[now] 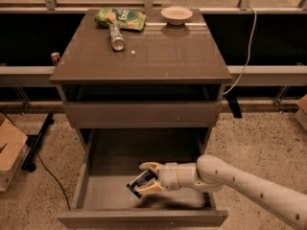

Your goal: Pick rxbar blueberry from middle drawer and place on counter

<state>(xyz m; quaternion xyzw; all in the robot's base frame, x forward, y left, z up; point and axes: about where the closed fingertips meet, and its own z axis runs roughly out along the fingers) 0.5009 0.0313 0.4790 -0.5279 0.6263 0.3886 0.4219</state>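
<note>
Subject cabinet stands on a speckled floor [259, 143]; the middle drawer [80, 188] is pulled out towards the camera, its lighter inner floor exposed; the other plain drawer front [141, 114] above it is closed.

The arm [249, 188] enters from the lower right and reaches leftwards into the open drawer; the gripper [148, 178] sits inside the drawer, near its middle and towards the front wall; its two pale fingers [149, 166] are clamped on the rxbar blueberry [140, 182], one above and one below.

The bar is tilted, dark wrapper with a pale patch showing towards its lower left end; a shadow lies on the drawer floor beneath the gripper; the bar is clear of the floor.

The counter [158, 56] is glossy and reflective. Items on it, all at the far end:
- a green snack bag [121, 18], far left;
- a clear plastic bottle [115, 36] lying on its side, one end touching or overlapping the bag's front edge;
- a shallow pale bowl [176, 14], far right of centre, well apart from the bottle.

Surroundings: a red can [55, 58] on the ledge to the left of the cabinet; a cardboard box [9, 147] at the left edge; a white cable [245, 51] hanging to the right of the cabinet.
</note>
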